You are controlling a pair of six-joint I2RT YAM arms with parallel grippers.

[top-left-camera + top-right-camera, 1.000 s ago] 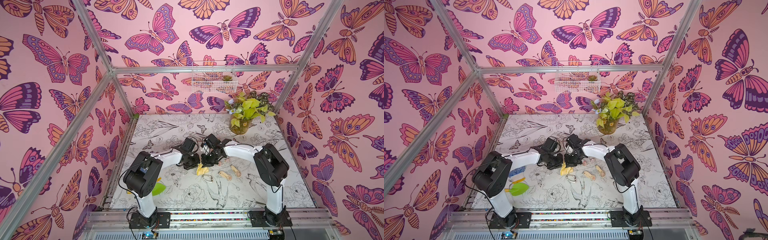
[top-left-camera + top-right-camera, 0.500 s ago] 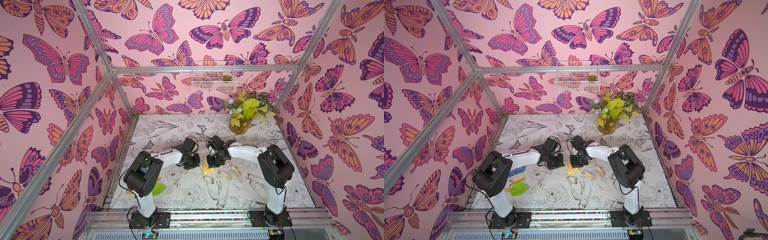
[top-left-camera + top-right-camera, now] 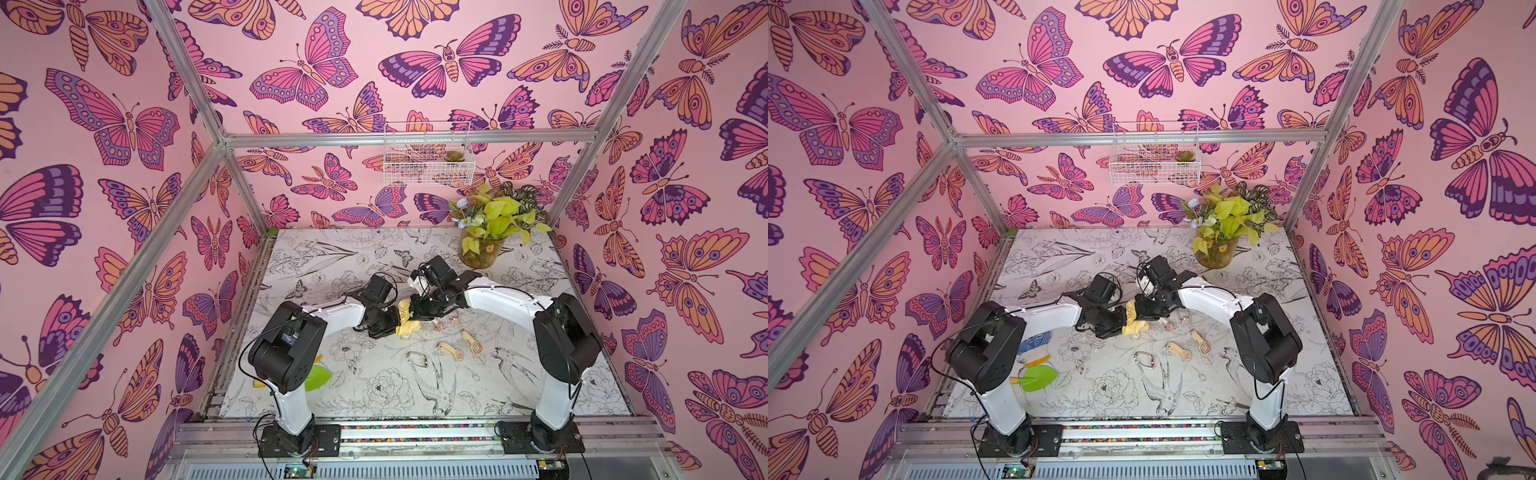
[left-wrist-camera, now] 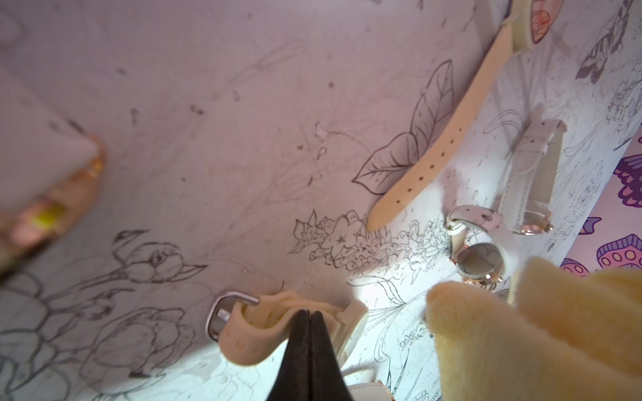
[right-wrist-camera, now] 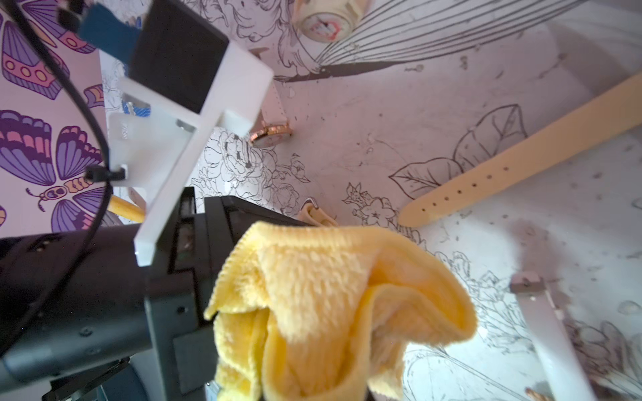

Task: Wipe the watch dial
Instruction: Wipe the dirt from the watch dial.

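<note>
The right gripper [image 3: 415, 309] is clamped on a bunched yellow cloth [image 5: 330, 288] — its fingers are buried in the folds. The left gripper [image 4: 309, 316], right beside the cloth, has its black fingers pressed flat together with nothing between them. Just beyond its tips lies a cream watch [image 4: 239, 333] strap with a silver buckle; whether they touch cannot be told. The round rose-gold watch [image 4: 479, 265] lies on the floral table [image 4: 208, 104] just past the cloth's edge — dial facing up.
</note>
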